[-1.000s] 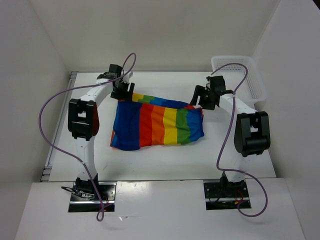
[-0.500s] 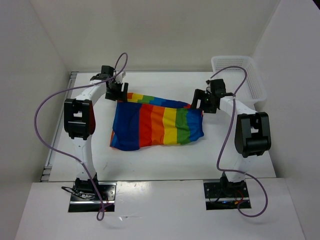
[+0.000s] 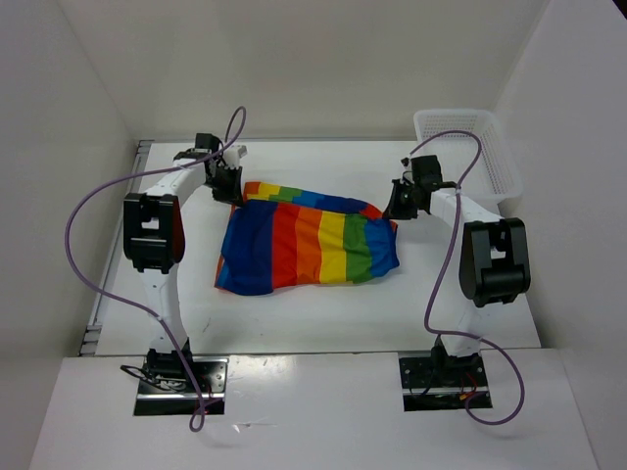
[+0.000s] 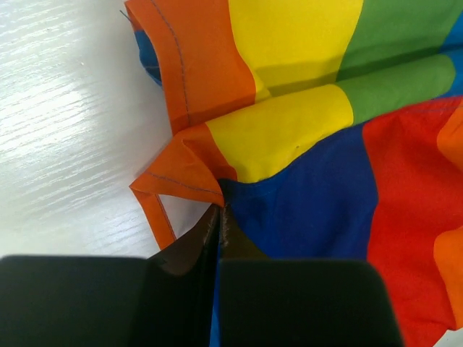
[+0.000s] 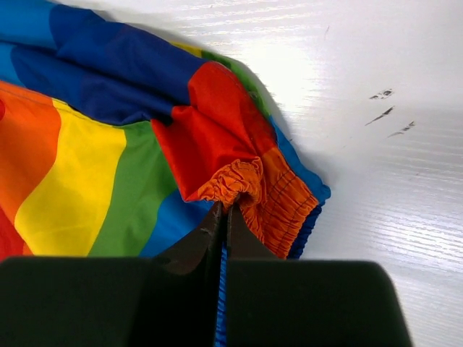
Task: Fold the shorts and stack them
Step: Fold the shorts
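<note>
1. The shorts lay spread on the white table, about midway between the two arms. Their broad stripes ran from blue on the left through red, orange and yellow and green to blue on the right.
2. The left hand was pinched shut on the shorts at their far left corner. Its fingers were pressed together on a fold of cloth where orange hem, yellow and blue met.
3. The right hand was likewise clamped tight on the shorts at their far right corner, gripping the gathered orange waistband beside a red panel.
4. Along the far edge, a narrow strip showed stripes offset from the main panel.
5. A white mesh basket stood at the table's far right corner, well apart from the shorts.
</note>
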Tool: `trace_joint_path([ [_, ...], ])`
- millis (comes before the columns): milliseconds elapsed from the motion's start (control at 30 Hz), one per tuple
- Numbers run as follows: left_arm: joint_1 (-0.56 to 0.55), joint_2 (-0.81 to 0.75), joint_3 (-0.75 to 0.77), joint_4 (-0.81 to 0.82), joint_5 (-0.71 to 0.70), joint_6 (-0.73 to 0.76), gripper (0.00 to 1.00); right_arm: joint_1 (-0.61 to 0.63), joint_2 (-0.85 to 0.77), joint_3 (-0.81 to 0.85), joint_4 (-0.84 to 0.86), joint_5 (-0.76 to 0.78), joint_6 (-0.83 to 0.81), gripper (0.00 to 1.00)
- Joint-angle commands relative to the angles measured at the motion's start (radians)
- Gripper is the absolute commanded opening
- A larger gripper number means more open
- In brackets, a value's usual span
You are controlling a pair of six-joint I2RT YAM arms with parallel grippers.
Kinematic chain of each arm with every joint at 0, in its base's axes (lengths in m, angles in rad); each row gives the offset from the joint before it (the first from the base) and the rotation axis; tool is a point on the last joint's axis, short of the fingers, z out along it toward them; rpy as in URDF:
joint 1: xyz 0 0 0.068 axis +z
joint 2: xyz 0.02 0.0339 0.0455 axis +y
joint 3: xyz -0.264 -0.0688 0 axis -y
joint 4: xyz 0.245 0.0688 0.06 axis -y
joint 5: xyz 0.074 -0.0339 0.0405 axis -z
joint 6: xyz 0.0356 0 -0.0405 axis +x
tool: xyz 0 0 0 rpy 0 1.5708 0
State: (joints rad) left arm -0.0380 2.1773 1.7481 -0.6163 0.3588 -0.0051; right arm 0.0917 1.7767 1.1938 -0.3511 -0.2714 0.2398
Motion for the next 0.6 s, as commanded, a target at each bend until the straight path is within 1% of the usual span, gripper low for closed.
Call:
trace_joint_path([
  [0, -0.002, -0.019, -0.006, -0.003, 0.036, 0.005, 0.00, 0.006, 0.004, 0.013, 0.027, -0.032, -0.019, 0.00],
  [200, -0.016, -0.189, 0.070, 0.007, 0.012, 0.005, 0.00, -0.003, -0.080, -0.023, 0.060, -0.043, -0.019, 0.00],
  [333, -0.036, -0.198, 0.195, -0.028, 0.049, 0.005, 0.00, -0.070, -0.147, -0.060, 0.107, -0.025, 0.019, 0.00],
  [400, -0.036, -0.176, 0.228, -0.028, 0.066, 0.005, 0.00, -0.081, -0.148, -0.069, 0.116, -0.025, 0.047, 0.00],
  [467, -0.045, -0.143, 0.270, -0.010, 0.054, 0.005, 0.00, -0.096, -0.137, -0.069, 0.127, -0.025, 0.056, 0.00],
  [567, -0.045, 0.000, 0.353, -0.023, 0.023, 0.005, 0.00, -0.096, -0.090, -0.069, 0.127, -0.014, 0.056, 0.00],
])
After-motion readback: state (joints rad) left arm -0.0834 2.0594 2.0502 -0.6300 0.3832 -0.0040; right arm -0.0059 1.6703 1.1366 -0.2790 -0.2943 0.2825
